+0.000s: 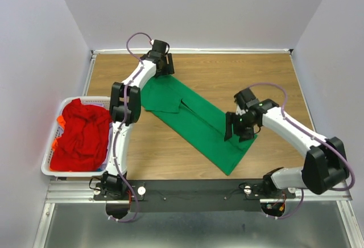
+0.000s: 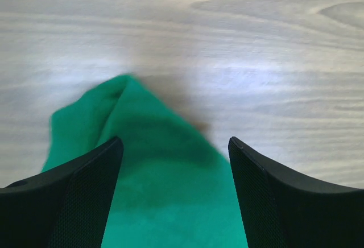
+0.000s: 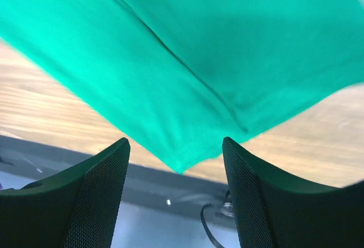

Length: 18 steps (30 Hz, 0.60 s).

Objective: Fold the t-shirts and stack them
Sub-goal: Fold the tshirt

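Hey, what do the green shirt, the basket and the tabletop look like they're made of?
Green shirt: soft matte cloth, likely cotton; it folds and shows a stitched hem. Basket: white slatted, probably plastic. Tabletop: matte wood grain, perhaps laminate.

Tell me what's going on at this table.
Two robot arms are working on a green t-shirt spread diagonally on the table. The left gripper is at its far end and the right gripper is over its near end, both open. Red t-shirts are piled in the white basket.
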### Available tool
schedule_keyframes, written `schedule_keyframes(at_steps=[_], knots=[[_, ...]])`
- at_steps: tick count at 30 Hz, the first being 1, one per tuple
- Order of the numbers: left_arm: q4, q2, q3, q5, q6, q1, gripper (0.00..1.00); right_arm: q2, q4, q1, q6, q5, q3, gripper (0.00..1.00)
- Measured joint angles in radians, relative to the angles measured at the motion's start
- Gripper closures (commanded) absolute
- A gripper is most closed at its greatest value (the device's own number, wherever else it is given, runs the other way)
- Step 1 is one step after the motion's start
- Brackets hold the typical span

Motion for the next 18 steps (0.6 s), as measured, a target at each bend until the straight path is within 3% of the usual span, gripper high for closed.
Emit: schedule_keyframes(at_steps=[4,10,14,18], knots=[[0.002,-0.187,-0.205,-0.098,-0.011,-0.008,0.18,-0.029,-0.022,-0.001,-0.068,0.04,0.146,0.26],[0.034,-0.504,-0.438,-0.212,-0.082,-0.044,0.27,0.084,-0.016,0.01,-0.155,0.064,0.191,0.32],[0.066,-0.538,-0.534,-0.214,-0.126,-0.067,0.28,0.166,-0.011,0.037,-0.179,0.068,0.193,0.36],[0.063,-0.431,-0.557,-0.21,-0.155,-0.082,0.28,0.224,-0.001,0.07,-0.18,0.087,0.195,0.4]])
